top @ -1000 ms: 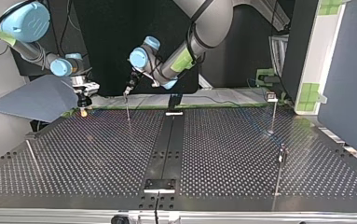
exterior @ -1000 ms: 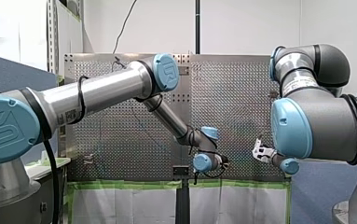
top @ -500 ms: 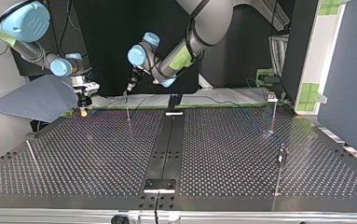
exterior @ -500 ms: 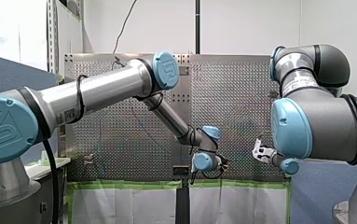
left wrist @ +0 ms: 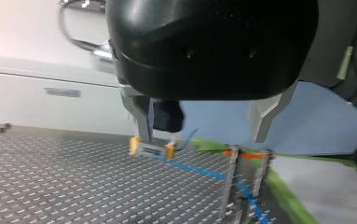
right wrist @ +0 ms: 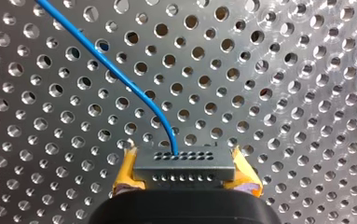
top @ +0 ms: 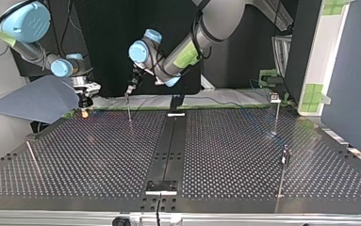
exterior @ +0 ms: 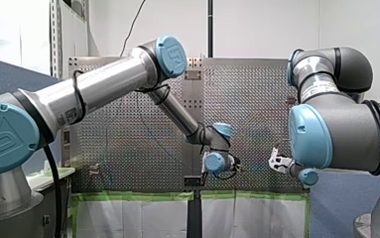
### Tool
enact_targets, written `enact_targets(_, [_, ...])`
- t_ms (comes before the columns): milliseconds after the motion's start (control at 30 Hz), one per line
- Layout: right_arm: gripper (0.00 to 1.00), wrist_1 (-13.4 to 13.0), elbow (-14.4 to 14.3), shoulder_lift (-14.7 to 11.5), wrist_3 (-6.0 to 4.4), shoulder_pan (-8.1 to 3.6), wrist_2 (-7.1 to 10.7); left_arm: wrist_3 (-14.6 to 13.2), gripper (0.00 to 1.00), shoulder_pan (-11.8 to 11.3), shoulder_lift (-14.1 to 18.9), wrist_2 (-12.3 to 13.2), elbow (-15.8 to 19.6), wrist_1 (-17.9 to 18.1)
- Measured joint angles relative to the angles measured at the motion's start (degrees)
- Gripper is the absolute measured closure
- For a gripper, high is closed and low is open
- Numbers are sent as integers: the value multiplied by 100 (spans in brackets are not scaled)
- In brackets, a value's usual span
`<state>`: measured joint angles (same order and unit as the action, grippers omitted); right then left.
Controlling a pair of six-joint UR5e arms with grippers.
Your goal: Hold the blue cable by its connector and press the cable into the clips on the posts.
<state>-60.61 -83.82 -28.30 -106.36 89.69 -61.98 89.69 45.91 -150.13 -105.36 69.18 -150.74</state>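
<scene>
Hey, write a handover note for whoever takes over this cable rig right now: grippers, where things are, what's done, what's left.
Right gripper: shut on the grey connector, low over the perforated table.
Left gripper: fingers open, holding nothing, close above the posts.
Blue cable: runs from the connector across the table to the posts.
Done: connector is held. Whether any clip already holds the cable cannot be told.
Left: press the cable into the clips.

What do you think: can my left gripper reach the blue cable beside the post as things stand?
Probably yes: the left gripper is open, and the blue cable runs bare ahead of it towards the post; nothing intervenes.
</scene>
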Motion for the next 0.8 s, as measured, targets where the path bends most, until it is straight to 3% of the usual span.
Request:
enact_targets(567, [100,22,-1,2,8,25,1,521,0,-176,812,-595,810,809])
enact_targets(800, [100,22,0,3,6,54,1,441,0,-86,1149,-837,1148,948])
